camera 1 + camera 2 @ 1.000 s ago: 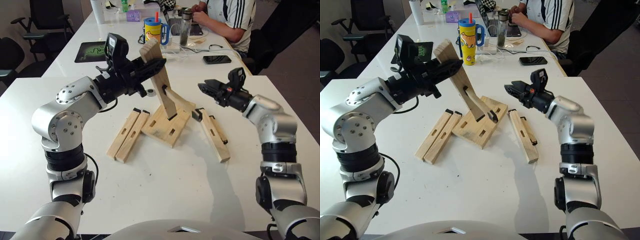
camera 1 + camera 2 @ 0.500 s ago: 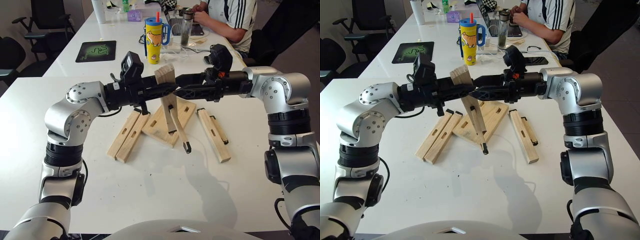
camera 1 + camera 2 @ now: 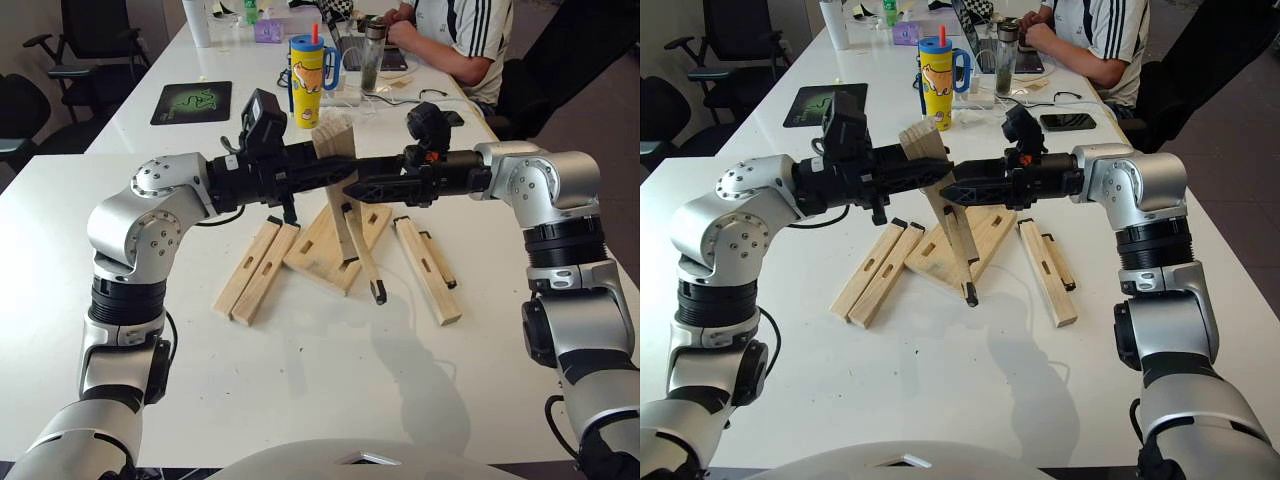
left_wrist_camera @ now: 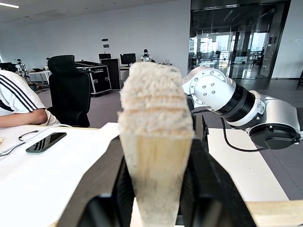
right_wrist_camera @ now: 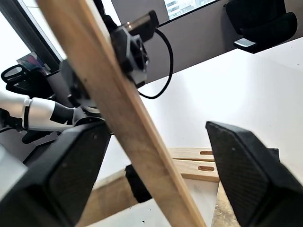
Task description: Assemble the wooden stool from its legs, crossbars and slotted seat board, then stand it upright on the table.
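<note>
While my left gripper (image 3: 338,172) is clamped on the upper part of a wooden leg (image 4: 156,142), its two black fingers (image 4: 202,189) press the wood from both sides just under the rough sawn end. I hold this leg above the table (image 3: 300,380), near upright and leaning a little, over the slotted seat board (image 3: 318,250). A thinner crossbar (image 3: 366,262) with a black tip slants down from the leg toward the near edge of the table; I cannot tell whether its tip touches the surface.

My right gripper (image 3: 352,188) comes in from the opposite side at the same height, jaws apart. From its wrist, one finger (image 5: 71,170) sits close by the leg and the other finger (image 5: 246,170) stands well off it, so the leg passes between them ungripped.

The seat board lies flat around the middle of the table, nearer the far edge. Just beside it toward the left edge, two more legs (image 3: 255,272) lie side by side, touching. Toward the right edge lies another leg (image 3: 432,288) with a second crossbar (image 3: 432,252) along its far side.

On the table beyond the far edge stand a yellow cup (image 3: 310,68), a dark mouse mat (image 3: 190,102) and a phone (image 3: 1067,121).
</note>
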`<state>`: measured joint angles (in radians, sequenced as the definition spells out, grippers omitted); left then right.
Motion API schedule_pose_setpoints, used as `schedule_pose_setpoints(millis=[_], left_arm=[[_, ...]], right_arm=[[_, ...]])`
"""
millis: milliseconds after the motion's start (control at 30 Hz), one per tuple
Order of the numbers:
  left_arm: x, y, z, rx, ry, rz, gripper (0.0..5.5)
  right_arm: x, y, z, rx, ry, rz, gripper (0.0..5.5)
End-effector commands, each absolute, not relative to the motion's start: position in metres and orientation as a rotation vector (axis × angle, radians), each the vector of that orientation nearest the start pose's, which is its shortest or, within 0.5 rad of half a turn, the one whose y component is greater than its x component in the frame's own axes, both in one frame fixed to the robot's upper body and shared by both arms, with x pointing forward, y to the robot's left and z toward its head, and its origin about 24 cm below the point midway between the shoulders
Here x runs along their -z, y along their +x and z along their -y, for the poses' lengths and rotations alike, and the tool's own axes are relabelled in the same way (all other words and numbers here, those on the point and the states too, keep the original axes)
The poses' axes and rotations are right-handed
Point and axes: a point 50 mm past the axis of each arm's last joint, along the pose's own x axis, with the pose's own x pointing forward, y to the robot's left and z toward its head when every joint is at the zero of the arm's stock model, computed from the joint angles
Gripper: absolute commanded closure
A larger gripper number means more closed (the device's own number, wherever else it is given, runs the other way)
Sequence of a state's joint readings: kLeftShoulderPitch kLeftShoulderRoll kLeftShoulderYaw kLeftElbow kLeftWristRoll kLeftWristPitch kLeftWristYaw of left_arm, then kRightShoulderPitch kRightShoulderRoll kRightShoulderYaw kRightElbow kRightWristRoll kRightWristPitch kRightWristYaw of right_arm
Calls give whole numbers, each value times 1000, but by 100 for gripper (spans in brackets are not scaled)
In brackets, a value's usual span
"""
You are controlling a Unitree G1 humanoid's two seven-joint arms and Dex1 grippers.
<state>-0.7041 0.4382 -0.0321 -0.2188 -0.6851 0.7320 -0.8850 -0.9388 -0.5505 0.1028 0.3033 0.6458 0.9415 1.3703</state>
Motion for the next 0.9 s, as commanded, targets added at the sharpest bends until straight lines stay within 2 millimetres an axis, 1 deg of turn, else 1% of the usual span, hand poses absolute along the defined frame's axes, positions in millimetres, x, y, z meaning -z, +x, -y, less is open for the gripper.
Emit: schedule_pose_setpoints(millis=[33,200,300,333,467,700,733,800,900], left_arm=[[-236,285,-104,1329,29,136,447],[-239,287,-105,1318,26,148,447],[-240,287,-105,1316,29,153,447],[-239,287,-105,1316,32,153,447],[-237,286,-104,1319,46,144,447],[-234,290,-107,1293,47,129,447],[-233,291,-107,1289,46,127,410],[-233,292,-108,1280,45,126,388],[-232,293,-108,1273,45,125,345]], right_arm=[[-223,321,130,-1617,172,-344,246],[-217,319,130,-1623,151,-371,320],[-218,321,128,-1614,153,-361,372],[-219,322,127,-1608,159,-352,379],[-226,325,123,-1600,195,-320,381],[-229,324,123,-1615,216,-313,381],[-229,324,123,-1616,217,-312,381],[-229,324,124,-1612,222,-310,388],[-229,325,125,-1603,233,-307,423]])
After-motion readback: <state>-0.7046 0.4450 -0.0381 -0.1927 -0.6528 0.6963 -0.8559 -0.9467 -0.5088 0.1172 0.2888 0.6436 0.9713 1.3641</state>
